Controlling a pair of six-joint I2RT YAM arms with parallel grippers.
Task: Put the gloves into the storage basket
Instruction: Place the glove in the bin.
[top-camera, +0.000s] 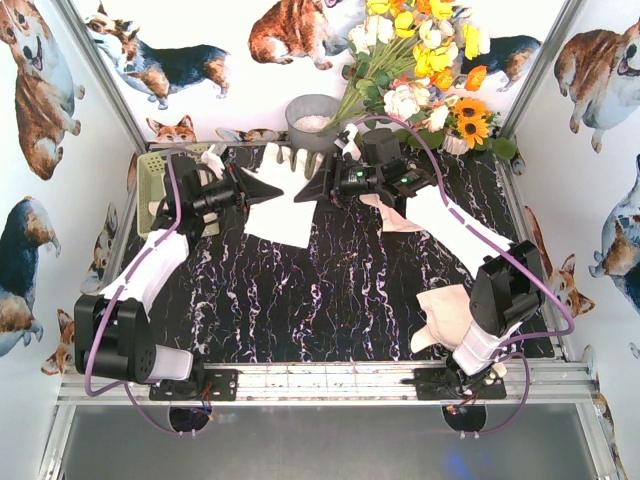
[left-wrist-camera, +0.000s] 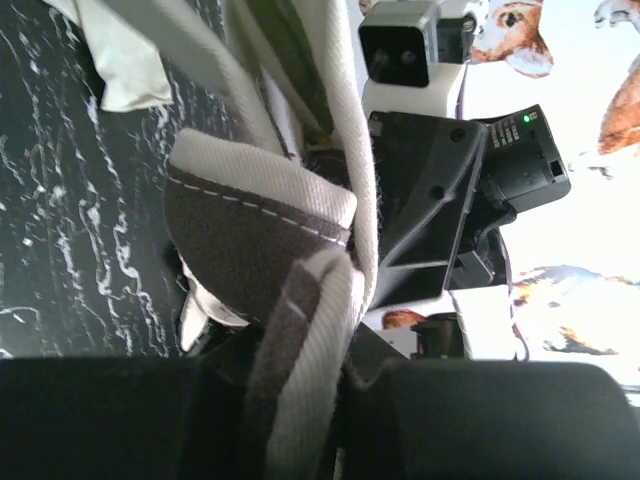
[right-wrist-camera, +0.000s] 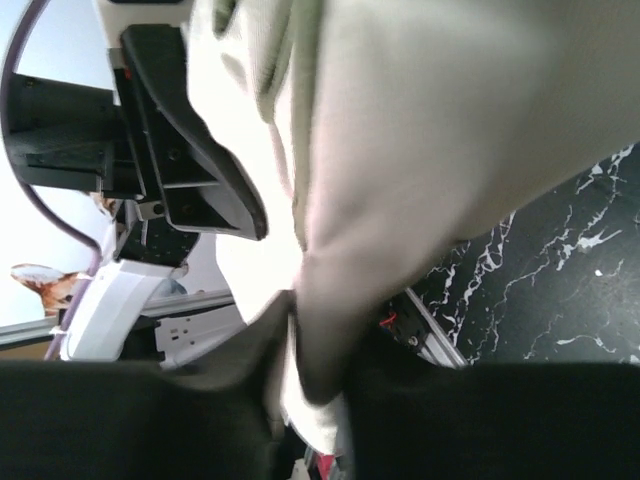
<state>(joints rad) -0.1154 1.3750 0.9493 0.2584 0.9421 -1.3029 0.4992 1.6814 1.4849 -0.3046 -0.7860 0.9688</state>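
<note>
Together we count two arms, one storage basket (top-camera: 150, 170), one round grey bucket (top-camera: 310, 112), one bunch of flowers (top-camera: 425, 60), and gloves at four places, counting the basket. The basket stands at the left rear corner of the worktop (top-camera: 330, 300). The bucket sits at the middle of the rear edge, and the flowers are toward the right rear corner.

Between the two grippers, over the rear middle of the worktop, is a white glove (top-camera: 283, 222). Its long axis runs from the rear edge toward the near edge, slightly slanted. Its fingers point toward the rear edge.

The left gripper (top-camera: 272, 190) is pinched narrow on a grey-brown patched fold of this glove. The right gripper (top-camera: 306, 190) has fabric running into its gap; we cannot tell whether it clamps.

A pinkish glove (top-camera: 392, 216) lies right of centre, partly under the right forearm. A beige glove (top-camera: 443, 312) lies near the right near corner beside that arm's base, slanting toward the near edge.
</note>
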